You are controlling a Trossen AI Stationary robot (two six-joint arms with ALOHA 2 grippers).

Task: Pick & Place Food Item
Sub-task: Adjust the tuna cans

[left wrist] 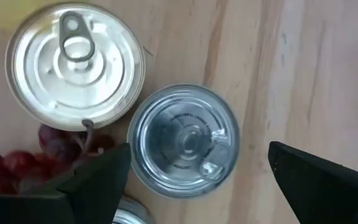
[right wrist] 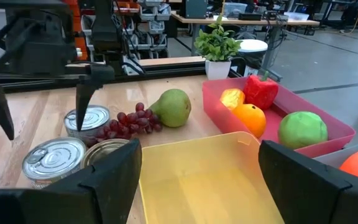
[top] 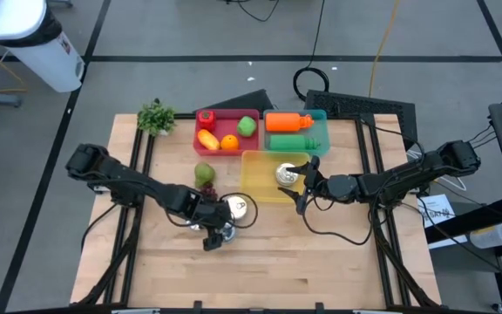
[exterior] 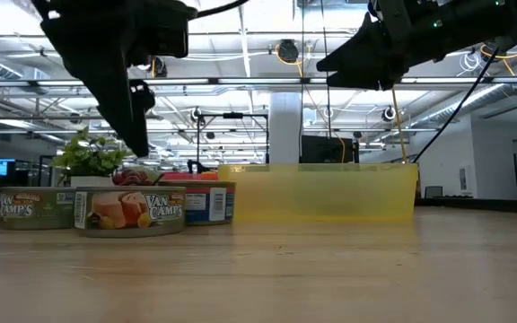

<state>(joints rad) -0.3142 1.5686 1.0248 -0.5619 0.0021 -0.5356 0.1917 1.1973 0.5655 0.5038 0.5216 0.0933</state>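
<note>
Fingers of the left gripper were spread wide, pointing straight down over a small tin can standing on the wooden table, one finger to each side of it and neither touching. The left arm reached in low from the table's left edge, bent at the elbow. Across from it, the right arm stretched in from the right, its gripper hovering with fingers wide apart above the yellow bin, where a can lay. Behind stood a red tray of fruit and a teal tray with an orange bottle. A larger pull-tab can sat just beside the small tin; red grapes and a green pear lay nearby.
</note>
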